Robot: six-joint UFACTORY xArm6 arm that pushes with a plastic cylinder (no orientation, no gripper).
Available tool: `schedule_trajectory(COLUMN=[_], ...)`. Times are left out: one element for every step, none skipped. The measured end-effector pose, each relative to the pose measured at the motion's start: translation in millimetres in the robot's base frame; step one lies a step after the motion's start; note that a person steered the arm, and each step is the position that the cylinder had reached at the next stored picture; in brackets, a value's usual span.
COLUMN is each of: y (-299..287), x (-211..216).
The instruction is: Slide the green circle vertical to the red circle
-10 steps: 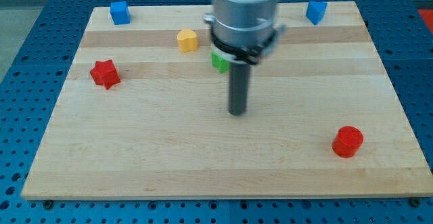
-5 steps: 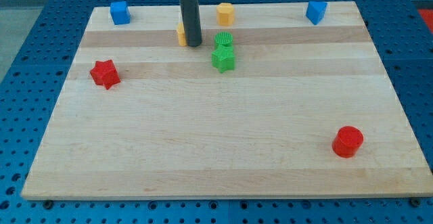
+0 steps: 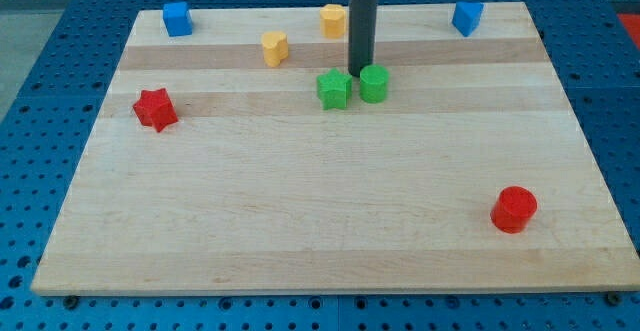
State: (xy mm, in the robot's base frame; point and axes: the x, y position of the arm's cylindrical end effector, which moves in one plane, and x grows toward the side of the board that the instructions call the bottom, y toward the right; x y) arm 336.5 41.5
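Note:
The green circle (image 3: pixel 374 83) lies on the wooden board (image 3: pixel 300 201) just above the middle, right beside the green star (image 3: pixel 334 89) on its left. My tip (image 3: pixel 360 72) stands at the circle's upper left edge, touching or nearly touching it. The red circle (image 3: pixel 514 209) lies far off at the view's lower right.
A red star (image 3: pixel 155 109) lies at the left. Two yellow blocks (image 3: pixel 274 47) (image 3: pixel 333 19) lie near the top, left of the rod. Blue blocks sit at the top left corner (image 3: pixel 177 18) and top right corner (image 3: pixel 466 17).
My tip moved from beside the left yellow block to the right. The green circle has shifted from above the green star to its right side.

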Motion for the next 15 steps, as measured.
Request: schedule_trajectory(y=[4.6, 4.6, 3.9, -11.4, -25.1, -18.3, -0.6, 9.9, 12.9, 32.1, 57.9, 79.8, 85.6, 85.6, 81.7], x=[23.6, 44.8, 59.7, 69.1, 81.7, 87.2, 91.9, 90.7, 86.5, 85.6, 85.6, 83.2, 76.7, 75.8, 71.5])
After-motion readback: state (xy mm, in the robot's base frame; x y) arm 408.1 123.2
